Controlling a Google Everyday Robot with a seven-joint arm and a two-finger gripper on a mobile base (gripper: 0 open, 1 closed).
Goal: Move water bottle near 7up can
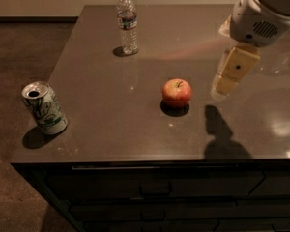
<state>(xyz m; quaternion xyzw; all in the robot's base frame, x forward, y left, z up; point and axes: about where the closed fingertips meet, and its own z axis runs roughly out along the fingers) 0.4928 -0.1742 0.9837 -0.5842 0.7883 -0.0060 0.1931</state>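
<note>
The water bottle (127,23) stands upright on the back part of the dark table (111,129), left of centre. The 7up can (44,108) stands at the table's front left corner, its top open. My gripper (224,86) hangs from the white arm (263,13) above the right half of the table, right of the red apple and far from both bottle and can. It holds nothing that I can see.
A red apple (177,93) sits near the table's middle, between the gripper and the can. The table's front edge drops to dark drawers (154,187). Brown floor lies to the left.
</note>
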